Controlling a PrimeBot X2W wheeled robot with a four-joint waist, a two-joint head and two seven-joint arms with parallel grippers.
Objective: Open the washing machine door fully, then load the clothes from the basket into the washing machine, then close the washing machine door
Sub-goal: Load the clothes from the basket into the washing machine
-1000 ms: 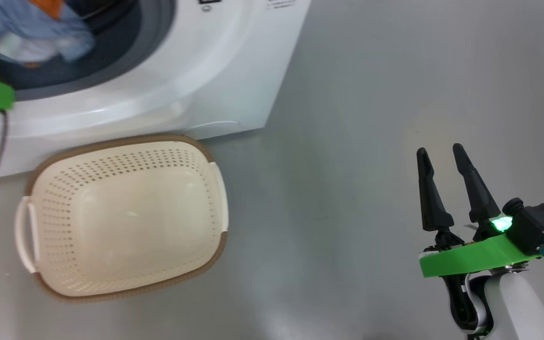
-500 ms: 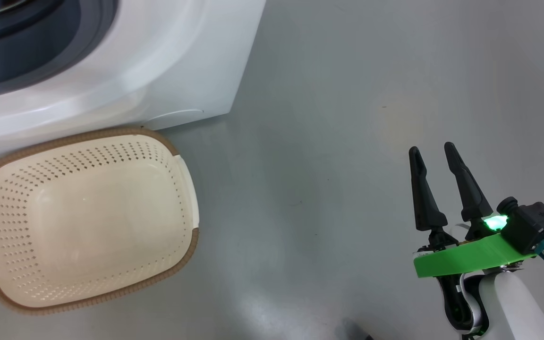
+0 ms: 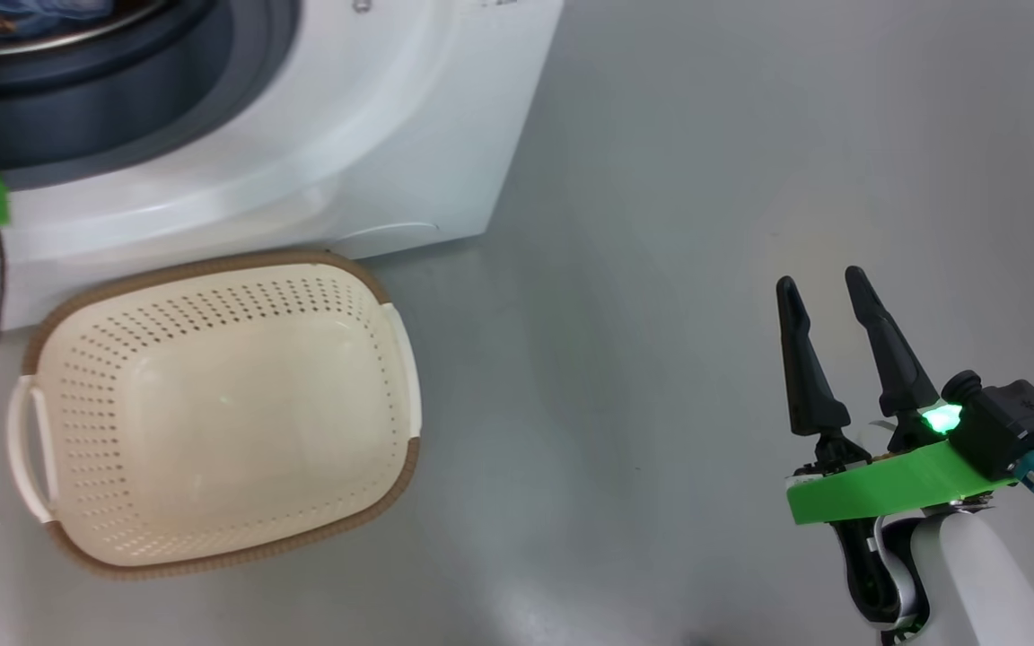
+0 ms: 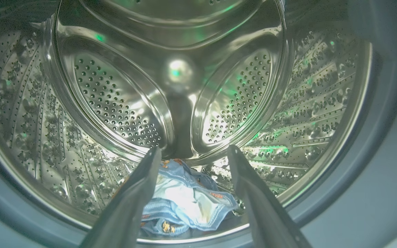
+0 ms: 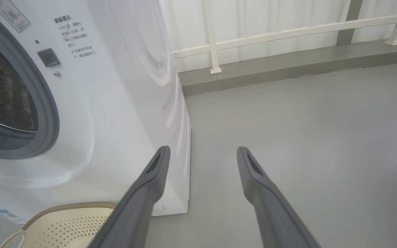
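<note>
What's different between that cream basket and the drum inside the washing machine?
The basket is cream plastic with a brown rim; the drum is shiny steel. The basket stands on the floor with nothing in it; the drum sits inside the washing machine and holds the light-blue clothes at its bottom. Both have walls full of small holes.

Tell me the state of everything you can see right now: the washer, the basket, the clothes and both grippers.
washing machine, opening uncovered, drum exposed.
clothes, lying crumpled at the bottom of the drum.
basket, upright on the floor in front of the machine, empty.
left gripper, open, holding nothing, pointing into the drum above the clothes.
right gripper, open, empty, over the floor.
</note>
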